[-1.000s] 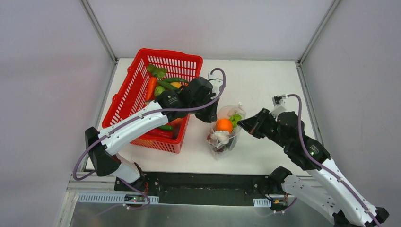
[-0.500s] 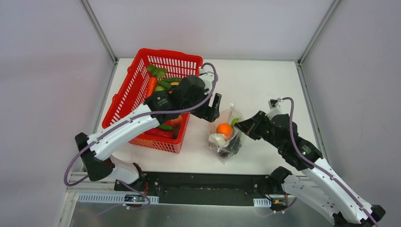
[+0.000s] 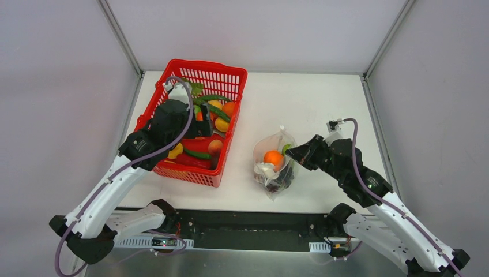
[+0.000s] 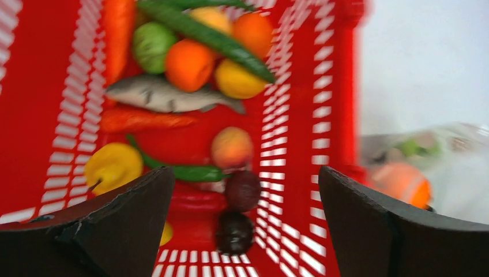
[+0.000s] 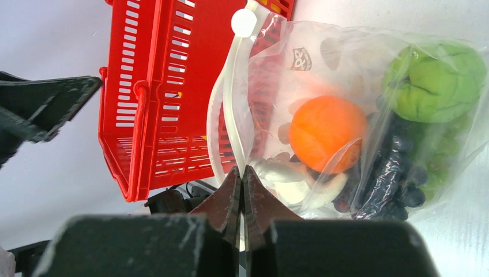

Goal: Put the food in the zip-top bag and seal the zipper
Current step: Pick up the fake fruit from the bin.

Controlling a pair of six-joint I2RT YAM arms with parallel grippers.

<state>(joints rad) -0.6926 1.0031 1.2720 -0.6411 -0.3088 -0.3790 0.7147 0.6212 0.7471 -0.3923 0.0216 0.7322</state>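
The zip-top bag [image 3: 275, 167] lies on the white table right of the basket, with food inside: an orange ball [image 5: 327, 133], dark purple grapes [image 5: 392, 170], a green piece [image 5: 435, 75] and white garlic [image 5: 288, 176]. The zipper [image 5: 229, 115] runs as a pale strip along the bag's left edge. My right gripper [image 5: 242, 172] is shut on that edge near the mouth, also seen from above [image 3: 292, 153]. My left gripper [image 4: 245, 174] hangs open and holds nothing, over the red basket's middle, apart from the bag.
The red mesh basket [image 3: 173, 75] at back left holds several more toy foods: carrots, a fish [image 4: 167, 95], green beans, oranges, a peach, a yellow pear and dark round pieces [image 4: 235, 231]. Its right wall [image 4: 340, 86] stands between the left gripper and the bag.
The left gripper opened, let go of the bag's mouth and swung left over the basket. The bag sagged lower onto the table. The right gripper kept its grip.
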